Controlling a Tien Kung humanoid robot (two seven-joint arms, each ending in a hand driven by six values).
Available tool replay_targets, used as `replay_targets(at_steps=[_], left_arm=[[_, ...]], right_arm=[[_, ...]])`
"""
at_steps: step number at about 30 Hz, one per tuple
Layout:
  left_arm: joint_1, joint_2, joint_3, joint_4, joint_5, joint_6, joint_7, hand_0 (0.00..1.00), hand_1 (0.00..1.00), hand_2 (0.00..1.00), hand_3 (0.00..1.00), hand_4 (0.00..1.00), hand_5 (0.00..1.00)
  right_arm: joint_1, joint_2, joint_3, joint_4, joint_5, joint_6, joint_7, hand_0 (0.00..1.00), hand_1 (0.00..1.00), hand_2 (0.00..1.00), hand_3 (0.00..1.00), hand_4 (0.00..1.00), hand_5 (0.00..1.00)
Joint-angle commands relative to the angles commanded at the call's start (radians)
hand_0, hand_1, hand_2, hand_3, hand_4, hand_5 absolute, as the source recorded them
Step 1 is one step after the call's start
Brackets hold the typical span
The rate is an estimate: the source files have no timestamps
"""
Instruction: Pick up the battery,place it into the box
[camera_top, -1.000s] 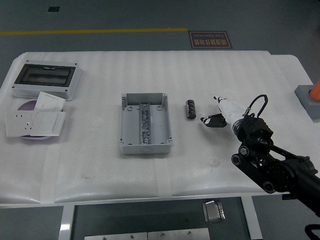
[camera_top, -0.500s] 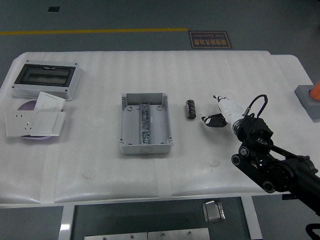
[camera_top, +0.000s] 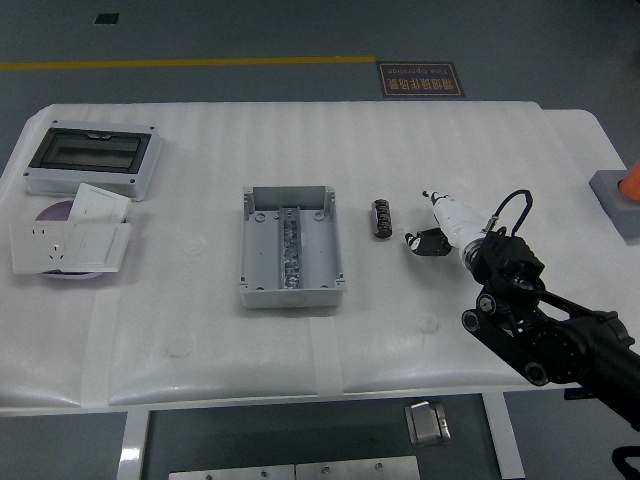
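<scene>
Right hand (camera_top: 437, 228) hovers beside the battery (camera_top: 381, 218), seemingly loose-fingered and holding nothing, right of the box (camera_top: 290, 248).

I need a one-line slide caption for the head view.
Right hand hovers beside the battery, lying right of the open grey box on the white table.

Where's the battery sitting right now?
In the head view, the battery lies on the table right of centre, between the open grey box and the robot's right hand.
</scene>
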Motion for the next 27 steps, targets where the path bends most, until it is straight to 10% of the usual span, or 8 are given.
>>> replay_targets(at_steps=[16, 27], left_arm=[[0.000, 0.000, 0.003, 0.001, -0.006, 0.005, -0.006, 0.570, 0.631, 0.519, 0.571, 0.614, 0.033], [0.000, -0.002, 0.006, 0.002, -0.009, 0.011, -0.016, 0.570, 0.631, 0.516, 0.572, 0.616, 0.034]], right_arm=[[0.000, 0.004, -0.015, 0.002, 0.014, -0.016, 0.010, 0.564, 0.693, 0.842, 0.863, 0.351, 0.150], [0.000, 0.003, -0.018, 0.009, 0.002, -0.017, -0.002, 0.519, 0.688, 0.844, 0.852, 0.391, 0.185]])
